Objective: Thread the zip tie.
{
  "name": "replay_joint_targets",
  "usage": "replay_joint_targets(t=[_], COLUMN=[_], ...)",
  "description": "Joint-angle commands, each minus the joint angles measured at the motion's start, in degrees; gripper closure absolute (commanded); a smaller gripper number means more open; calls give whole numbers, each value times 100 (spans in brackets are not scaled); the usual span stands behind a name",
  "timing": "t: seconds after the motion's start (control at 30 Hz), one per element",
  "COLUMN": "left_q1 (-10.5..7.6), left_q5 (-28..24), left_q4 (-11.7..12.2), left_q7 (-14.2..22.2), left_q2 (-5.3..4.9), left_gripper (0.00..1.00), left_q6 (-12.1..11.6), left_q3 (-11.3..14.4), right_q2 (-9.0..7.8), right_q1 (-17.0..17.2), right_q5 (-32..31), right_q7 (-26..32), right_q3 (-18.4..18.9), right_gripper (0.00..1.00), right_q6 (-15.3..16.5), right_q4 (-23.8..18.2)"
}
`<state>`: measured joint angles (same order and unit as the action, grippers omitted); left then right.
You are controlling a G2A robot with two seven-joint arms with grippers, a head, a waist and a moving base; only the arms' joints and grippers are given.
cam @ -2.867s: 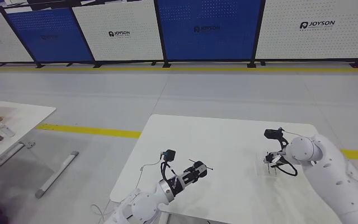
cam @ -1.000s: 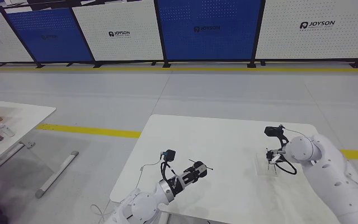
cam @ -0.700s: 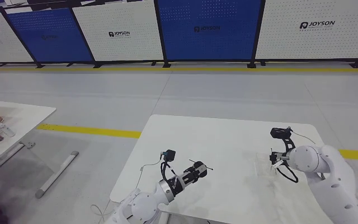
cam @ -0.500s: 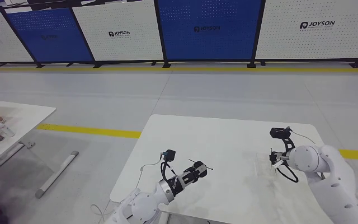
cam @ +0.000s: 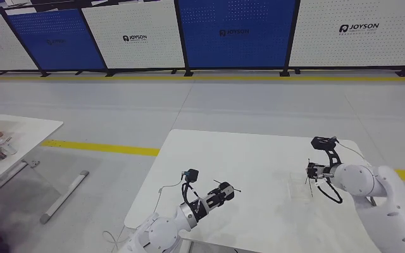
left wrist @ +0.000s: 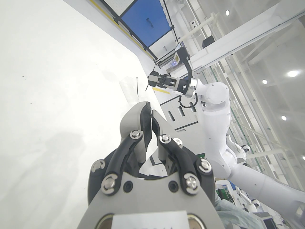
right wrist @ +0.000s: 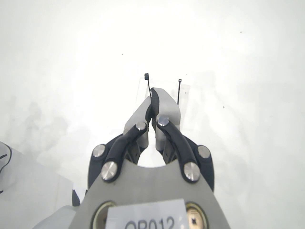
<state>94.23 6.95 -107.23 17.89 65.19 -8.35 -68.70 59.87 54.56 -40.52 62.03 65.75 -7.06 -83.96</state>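
My right gripper (right wrist: 153, 91) is shut on a black zip tie (right wrist: 147, 82), whose head sticks out past the fingertips. It hangs above the white table's (cam: 253, 158) right side, by a clear holder (right wrist: 187, 91) in which a second zip tie (right wrist: 178, 92) lies flat. The left wrist view shows that same right gripper (left wrist: 152, 78) far off, beside the second zip tie (left wrist: 137, 86). Low near the table's front-left edge, my left gripper (cam: 228, 188) is shut, with a thin black zip tie (cam: 236, 188) crossing its tip. Its pads (left wrist: 156, 122) are pressed together.
The tabletop between the two arms is bare white. A second table (cam: 19, 136) stands far left across the floor. Blue and white panels (cam: 234, 31) line the back of the room.
The right arm has risen with its zip tie. The left arm has kept still.
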Motion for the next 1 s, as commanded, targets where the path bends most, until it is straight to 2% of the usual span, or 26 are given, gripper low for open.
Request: replay_joint_targets(t=[0.0,0.07,0.67,0.8,0.97], left_q1=[0,0,0,0,0], left_q5=[0,0,0,0,0], left_q4=[0,0,0,0,0], left_q7=[0,0,0,0,0], left_q2=[0,0,0,0,0], left_gripper=[100,100,100,100,100], left_q6=[0,0,0,0,0], left_q3=[0,0,0,0,0], right_q2=[-36,-63,-63,-60,-80], right_q1=[217,397,397,589,1011], right_q5=[106,89,89,504,1021], right_q7=[-102,-196,-196,-648,-1195], right_q3=[176,279,279,492,847], right_gripper=[100,100,100,100,100], right_q6=[128,153,153,242,402], right_q4=[-334,-581,-581,-641,-860])
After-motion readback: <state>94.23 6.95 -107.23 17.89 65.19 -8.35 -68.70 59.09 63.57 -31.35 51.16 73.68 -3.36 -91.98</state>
